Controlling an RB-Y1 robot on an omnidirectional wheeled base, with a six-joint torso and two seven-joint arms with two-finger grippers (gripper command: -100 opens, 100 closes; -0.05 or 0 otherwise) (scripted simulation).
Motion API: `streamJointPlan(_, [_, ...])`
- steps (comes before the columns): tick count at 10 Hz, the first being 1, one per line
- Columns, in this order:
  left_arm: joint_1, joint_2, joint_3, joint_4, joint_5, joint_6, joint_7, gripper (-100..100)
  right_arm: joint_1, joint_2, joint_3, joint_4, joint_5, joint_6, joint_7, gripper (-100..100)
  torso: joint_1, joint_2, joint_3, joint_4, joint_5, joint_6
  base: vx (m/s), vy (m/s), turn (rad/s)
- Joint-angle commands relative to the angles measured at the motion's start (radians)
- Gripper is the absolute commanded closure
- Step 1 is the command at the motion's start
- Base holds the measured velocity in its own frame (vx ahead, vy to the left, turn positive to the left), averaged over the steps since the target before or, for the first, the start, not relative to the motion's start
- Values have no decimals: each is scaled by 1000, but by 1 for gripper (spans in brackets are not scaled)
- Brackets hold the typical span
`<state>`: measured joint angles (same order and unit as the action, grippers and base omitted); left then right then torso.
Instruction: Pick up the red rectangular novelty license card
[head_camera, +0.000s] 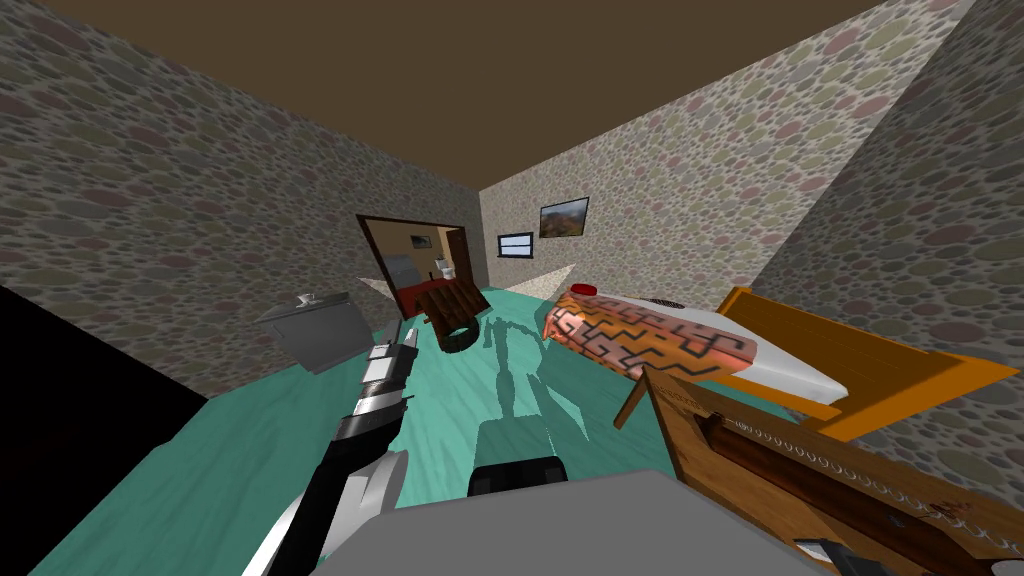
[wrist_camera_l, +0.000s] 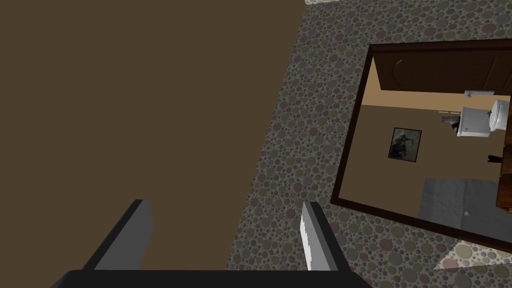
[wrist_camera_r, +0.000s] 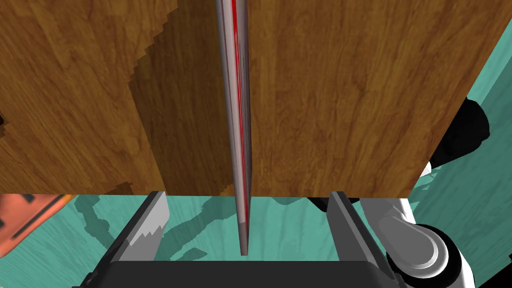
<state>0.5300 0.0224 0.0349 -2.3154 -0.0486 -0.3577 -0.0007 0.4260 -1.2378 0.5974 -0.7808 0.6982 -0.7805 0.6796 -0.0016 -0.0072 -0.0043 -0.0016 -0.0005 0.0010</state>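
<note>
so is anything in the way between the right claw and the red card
Nothing visible. The card, seen edge-on, grey with a red streak, stands in the gap between the right claw's open fingers, and neither finger touches it. A wooden surface lies behind it.

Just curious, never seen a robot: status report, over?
Right gripper open, card edge-on between jaws, untouched. Left gripper open, raised. Wood surface behind card.

Light: uneven and directional, moderately bright.
Shadows: hard, stair-edged patch on the wooden table beside the red card, right wrist view; robot-shaped shadow on the teal floor, head view.
Distortion: wide lens, walls splaying towards the corners.
Ceiling: uniformly dull brown.
</note>
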Motion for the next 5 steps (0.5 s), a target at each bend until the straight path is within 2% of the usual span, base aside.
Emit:
streamJointPlan(1, [0,0,0,0,0,0,0,0,19,9,-4,4,-12,0,50,-100,0,0,0,0,0,0,127,1,-137])
streamJointPlan(2, [0,0,0,0,0,0,0,0,19,9,-4,4,-12,0,56,-100,1,0,0,0,0,1,105,-4,-89])
streamJointPlan(3, [0,0,0,0,0,0,0,0,37,17,-9,7,-24,1,94,-100,0,1,0,0,0,0,115,5,-149])
streamJointPlan(4, [0,0,0,0,0,0,0,0,37,17,-9,7,-24,1,101,-100,1,1,0,0,0,1,100,5,-99])
streamJointPlan(5, [0,0,0,0,0,0,0,0,55,26,-13,10,-35,3,141,-100,1,1,1,0,0,0,125,-2,-165])
